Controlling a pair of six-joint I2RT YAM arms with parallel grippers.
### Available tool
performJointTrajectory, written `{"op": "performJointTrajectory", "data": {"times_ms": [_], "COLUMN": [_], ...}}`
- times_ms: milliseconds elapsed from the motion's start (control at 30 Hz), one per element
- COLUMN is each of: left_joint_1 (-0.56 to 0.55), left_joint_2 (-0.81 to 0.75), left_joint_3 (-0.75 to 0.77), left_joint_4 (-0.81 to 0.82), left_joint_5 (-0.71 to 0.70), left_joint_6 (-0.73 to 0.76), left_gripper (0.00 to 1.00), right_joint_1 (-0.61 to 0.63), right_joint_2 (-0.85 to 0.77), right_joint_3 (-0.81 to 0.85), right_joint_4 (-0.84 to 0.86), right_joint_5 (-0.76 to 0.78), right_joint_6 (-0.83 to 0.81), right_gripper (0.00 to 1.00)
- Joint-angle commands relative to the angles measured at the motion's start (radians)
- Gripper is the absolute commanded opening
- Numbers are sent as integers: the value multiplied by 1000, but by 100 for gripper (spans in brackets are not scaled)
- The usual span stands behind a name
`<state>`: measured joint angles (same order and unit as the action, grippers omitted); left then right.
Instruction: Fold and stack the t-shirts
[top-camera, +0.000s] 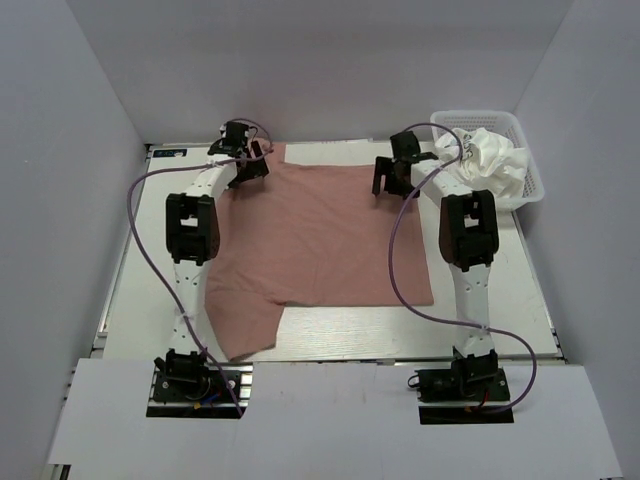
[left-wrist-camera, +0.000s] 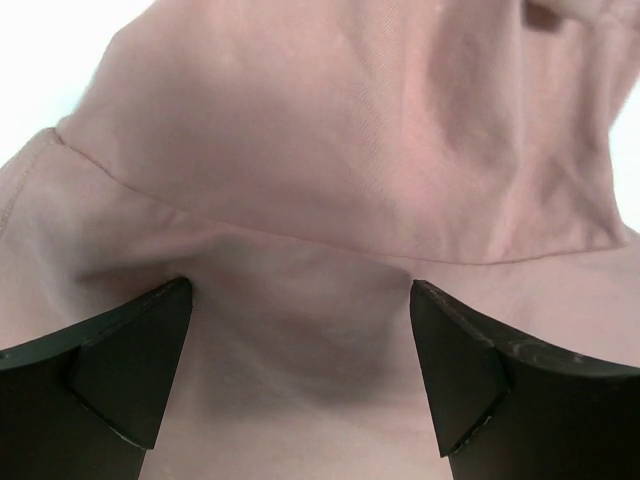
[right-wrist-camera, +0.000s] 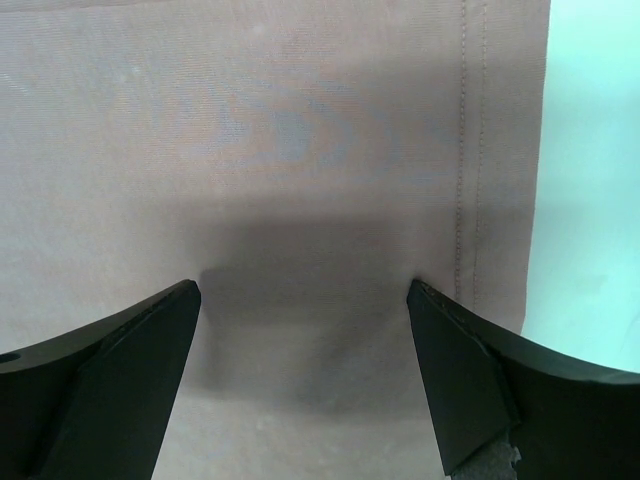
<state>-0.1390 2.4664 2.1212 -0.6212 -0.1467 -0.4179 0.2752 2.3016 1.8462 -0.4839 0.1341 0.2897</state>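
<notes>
A dusty pink t-shirt (top-camera: 320, 235) lies spread flat on the table, one sleeve trailing toward the near left. My left gripper (top-camera: 245, 172) is open over its far left corner, where the cloth (left-wrist-camera: 330, 180) lies nearly flat beneath the jaws. My right gripper (top-camera: 386, 182) is open over the far right edge, the jaws just above the flat cloth (right-wrist-camera: 300, 170) beside the stitched hem (right-wrist-camera: 468, 160). White t-shirts with dark print (top-camera: 492, 160) lie crumpled in the basket.
A white plastic mesh basket (top-camera: 530, 165) stands at the far right corner of the table. Purple cables run along both arms. White walls close in the table on three sides.
</notes>
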Motion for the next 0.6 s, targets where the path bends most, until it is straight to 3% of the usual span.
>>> {"op": "performJointTrajectory", "data": {"times_ms": [0,200,367,467,533,567], "left_joint_1": [9,27,38,38,38,29], "left_joint_2": [143,189,67,-89,-196,-255], "left_joint_3": [126,253,306,272,162,104], "left_joint_4": [-61,104,156,108,40,19], "left_joint_5": [122,263,346,346,314,285], "left_joint_6": [14,5,5,5,5,5], "left_gripper": [100,100,100,100,100,100], "right_joint_1": [-59,-106,-88,-45,2,15], "right_joint_2": [169,251,130,-48,-166,-203], "right_joint_3": [165,393,415,346,231,81], "right_joint_4": [-125,-82,-27,-42,-3,14], "right_joint_5": [-48,-123,-171,-189,-170,-103], "right_joint_6": [-37,-98,-227,-285,-285,-268], "right_gripper": [90,90,90,90,90,90]}}
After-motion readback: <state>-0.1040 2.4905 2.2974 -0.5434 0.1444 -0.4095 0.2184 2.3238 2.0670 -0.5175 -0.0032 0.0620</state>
